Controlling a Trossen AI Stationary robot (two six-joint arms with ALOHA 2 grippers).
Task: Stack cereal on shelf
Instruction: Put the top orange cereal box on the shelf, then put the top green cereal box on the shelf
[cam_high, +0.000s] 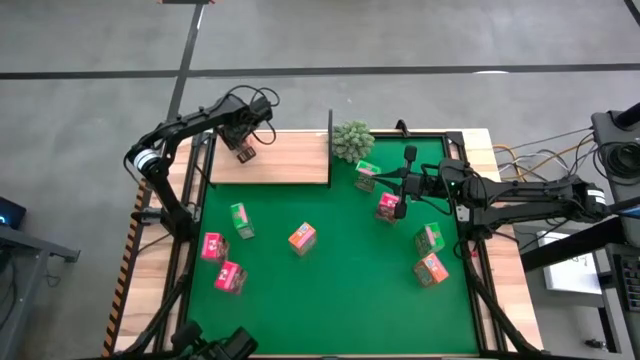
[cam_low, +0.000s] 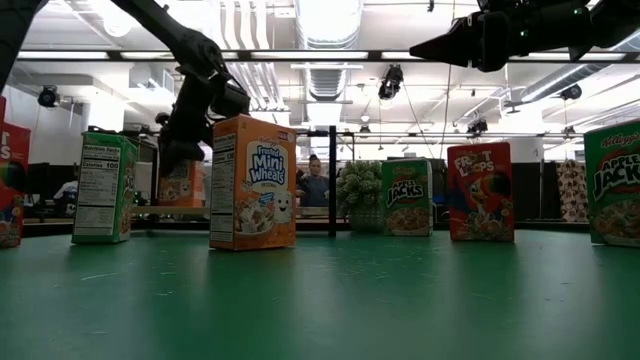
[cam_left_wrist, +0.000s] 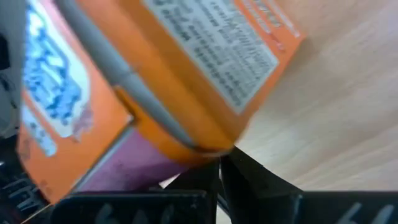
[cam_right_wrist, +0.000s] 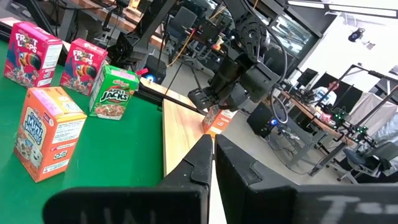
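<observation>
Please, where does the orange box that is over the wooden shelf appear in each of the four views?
High view: orange box at upper left, over the shelf.
Low view: far back at left, partly hidden by a nearer orange box.
Left wrist view: fills most of the picture.
Right wrist view: centre, at the board's far end.
Shared landmark: the shelf's light wood.

orange cereal box (cam_left_wrist: 155, 74) blurred and cut off by left wrist view's edges, green box (cam_low: 612, 185) cropped in low view

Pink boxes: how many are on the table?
3 pink boxes: one and another at the mat's left edge, a third right of centre. None seems hidden.
</observation>
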